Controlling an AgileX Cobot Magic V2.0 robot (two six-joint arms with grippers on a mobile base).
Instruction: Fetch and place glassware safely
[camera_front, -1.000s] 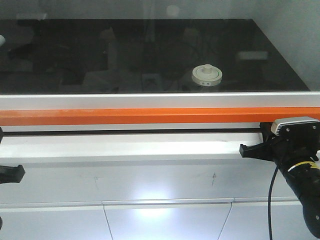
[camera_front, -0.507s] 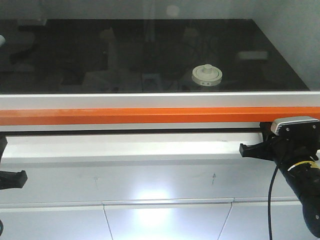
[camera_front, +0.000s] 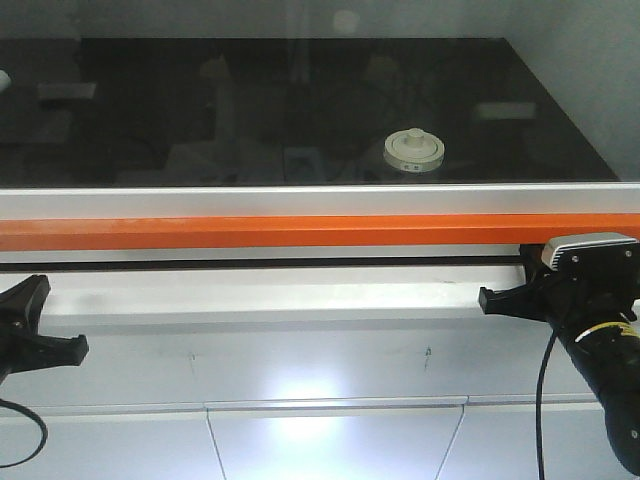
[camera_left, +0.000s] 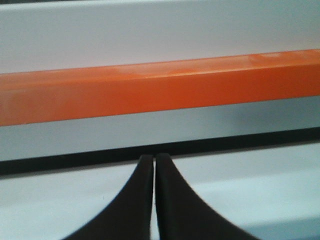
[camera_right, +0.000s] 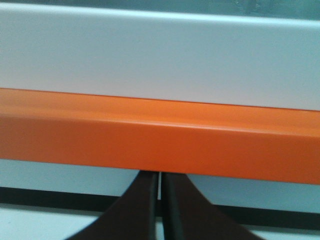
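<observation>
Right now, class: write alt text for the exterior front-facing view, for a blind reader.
A small cream-white object with a knob on top stands on a black worktop behind an orange rail. The left pincer and right pincer sit below the rail, both empty.

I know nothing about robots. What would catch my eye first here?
A bright orange bar runs straight across the middle. Behind it, right of centre on the dark glossy surface, sits a small squat cream-white object with a knob on top. Low at either side, the left end effector and right end effector are both shut, holding nothing.
</observation>
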